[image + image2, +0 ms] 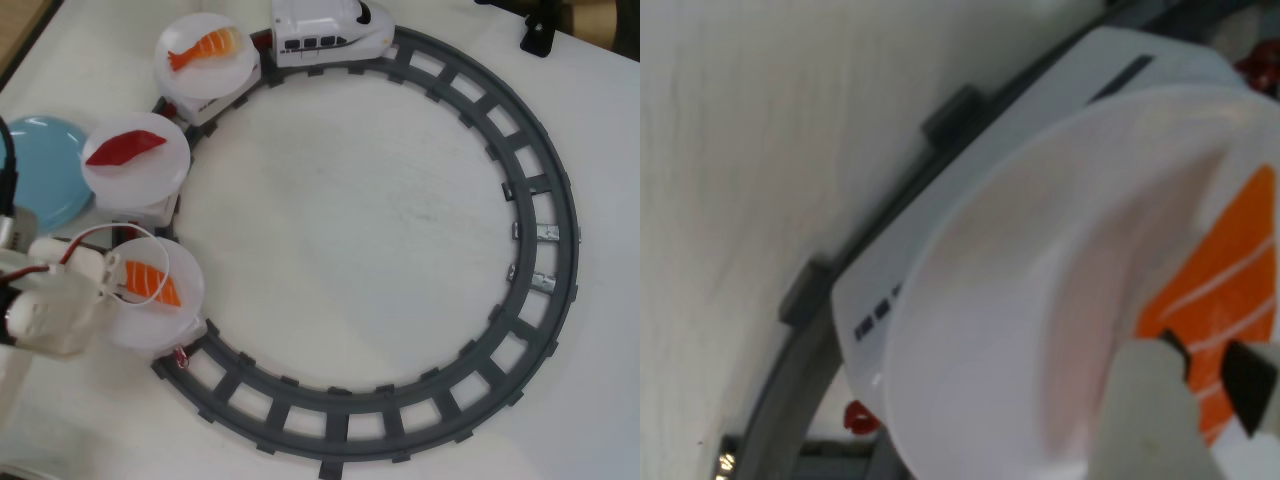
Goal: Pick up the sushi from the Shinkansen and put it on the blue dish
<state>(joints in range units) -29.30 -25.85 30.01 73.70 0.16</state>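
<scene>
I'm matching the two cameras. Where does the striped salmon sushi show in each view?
Overhead view: sushi at lower left, on the last car's white plate, beside the gripper.
Wrist view: sushi at right edge, partly behind a fingertip.
Shared landmark: the same plate and the grey track beneath.

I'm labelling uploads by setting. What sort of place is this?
Probably a hobby or lab tabletop staged as a toy conveyor-sushi set: a grey plastic ring track on a white table, a white toy bullet train, and round white plates carrying toy sushi.
</scene>
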